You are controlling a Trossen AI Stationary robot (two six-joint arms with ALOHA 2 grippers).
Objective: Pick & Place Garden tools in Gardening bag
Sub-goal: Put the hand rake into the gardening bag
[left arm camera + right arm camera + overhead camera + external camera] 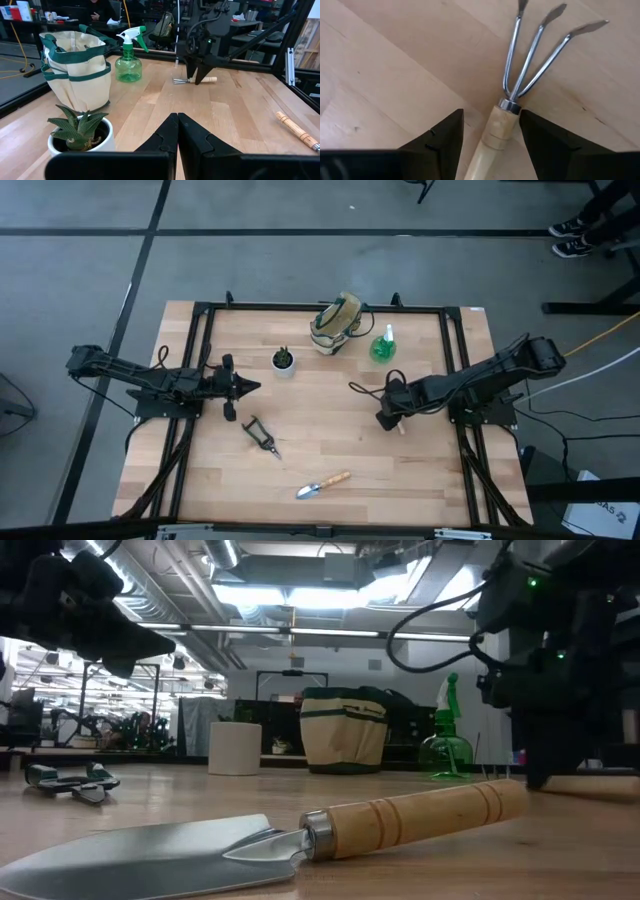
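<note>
The tan gardening bag (335, 323) with green trim stands upright at the table's far middle, with the green spray bottle (383, 345) to its right. The black pruning shears (260, 435) and the wooden-handled trowel (323, 484) lie flat toward the near edge. A three-pronged hand rake (530, 55) with a pale wooden handle (496, 135) lies flat at the right. My right gripper (491, 114) is open, pointing down, with one finger on either side of the handle just behind the metal collar. My left gripper (177, 135) is shut and empty at the table's left, pointing right.
A small white pot with a green plant (284, 360) stands left of the bag, close in front of my left gripper. Black frame rails (455, 360) run along the table's sides and far edge. Bare wood lies between the shears and the rake.
</note>
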